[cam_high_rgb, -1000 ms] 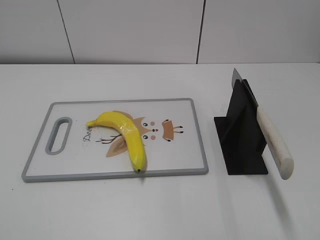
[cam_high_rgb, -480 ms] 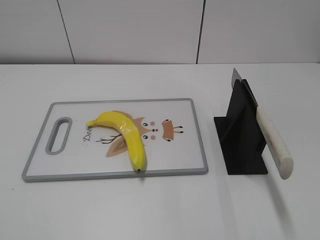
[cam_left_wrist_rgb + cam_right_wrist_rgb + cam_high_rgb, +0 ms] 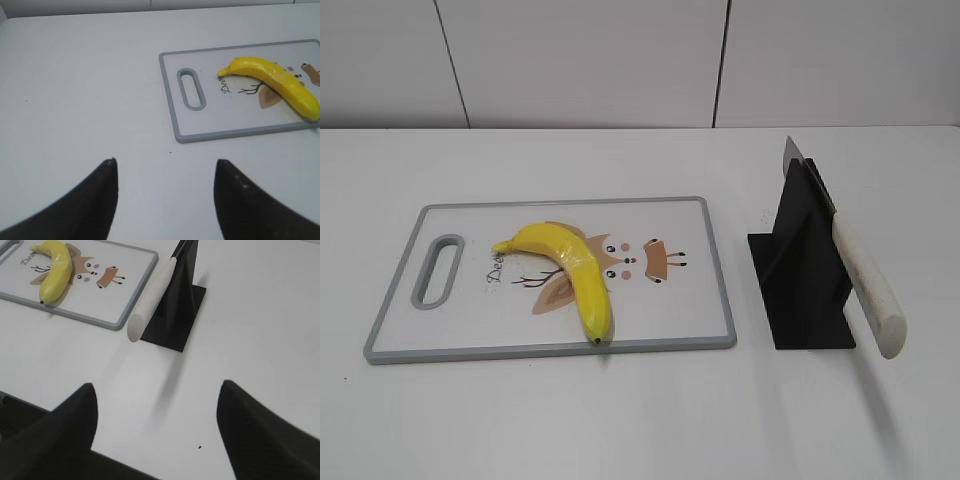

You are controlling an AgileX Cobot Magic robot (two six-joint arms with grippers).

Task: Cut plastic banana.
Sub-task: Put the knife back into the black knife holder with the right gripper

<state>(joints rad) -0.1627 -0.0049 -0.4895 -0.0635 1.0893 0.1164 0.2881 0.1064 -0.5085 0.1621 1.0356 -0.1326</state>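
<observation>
The banana [image 3: 568, 268] is glossy bright yellow and curved, with a short stem at its 9 o'clock end and a small dark tip at its 5 o'clock end. A faint band, like clear tape, crosses its middle. It lies flat on the board [image 3: 470, 345], a white board with a grey rim, a handle slot at 9 o'clock and a cartoon deer print that the banana partly covers. The dark tip reaches the board's near rim.

At 3 o'clock from the board, apart from it, stands a black stand [image 3: 803, 270] holding a knife [image 3: 865, 285]; its white handle slants toward 5 o'clock.

The left gripper [image 3: 165, 200] hangs over the bare table [image 3: 640, 420] with its jaws spread wide, holding nothing. The right gripper [image 3: 157, 432] is likewise spread and empty, to the near right of the stand.
</observation>
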